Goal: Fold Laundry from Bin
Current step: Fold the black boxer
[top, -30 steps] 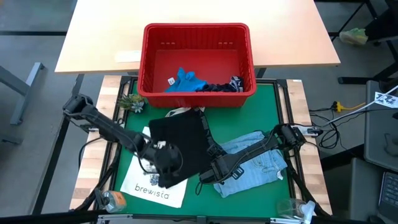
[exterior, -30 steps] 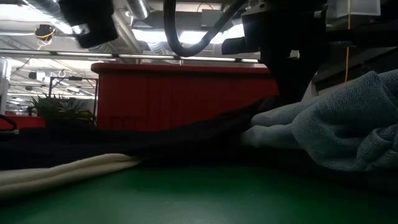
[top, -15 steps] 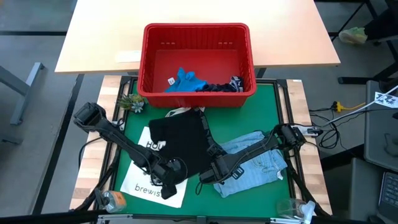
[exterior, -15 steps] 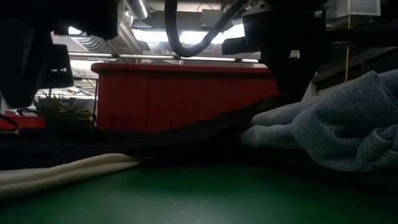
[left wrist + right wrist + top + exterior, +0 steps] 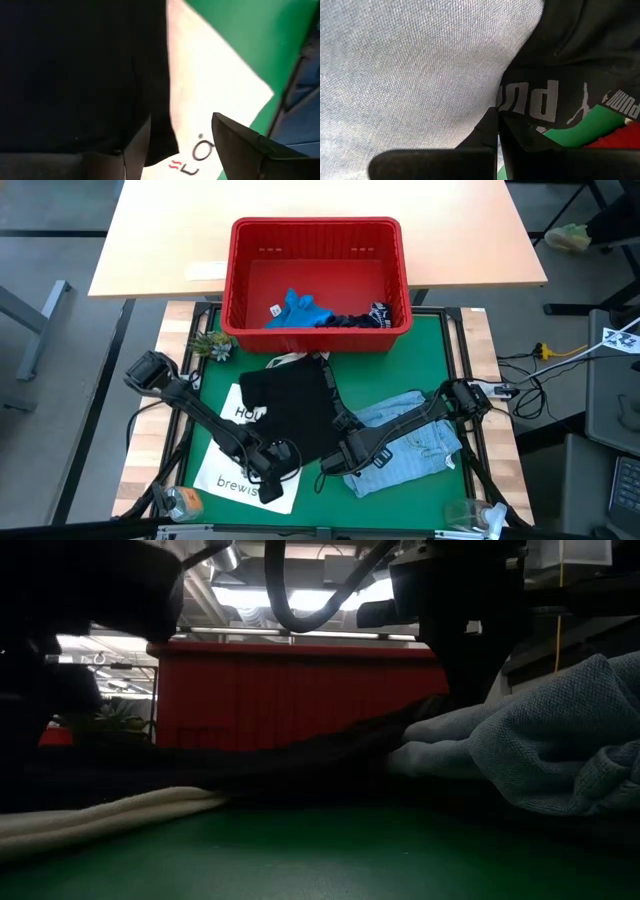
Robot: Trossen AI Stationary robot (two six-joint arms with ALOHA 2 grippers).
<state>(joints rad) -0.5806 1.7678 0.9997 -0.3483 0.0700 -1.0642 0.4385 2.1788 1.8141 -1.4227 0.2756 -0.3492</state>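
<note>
Hovering low over the white tote bag [image 5: 232,476], the left gripper [image 5: 268,470] has its two dark fingers [image 5: 239,141] spread apart, with nothing between them; just beside one finger runs the edge of the dark garment [image 5: 292,412], and past the fingertips the tote's white cloth gives way to the green mat [image 5: 432,340]. The right gripper [image 5: 337,459] sits just across that dark garment from the left one, its fingers [image 5: 490,131] pressed together down at the cloth, where the light blue denim jeans meet the dark garment; whether any fabric is caught between them cannot be told. The denim lies bunched beside and behind the right gripper, toward that arm's base, and white printed lettering on the dark garment shows right at its fingertips. Well beyond both grippers, at the far edge of the mat, stands the red bin [image 5: 318,284], with a bright blue garment [image 5: 297,310] and a dark navy one [image 5: 360,318] inside, against its near wall. A small green plant [image 5: 211,345] sits near the bin's corner, on the left arm's side.
</note>
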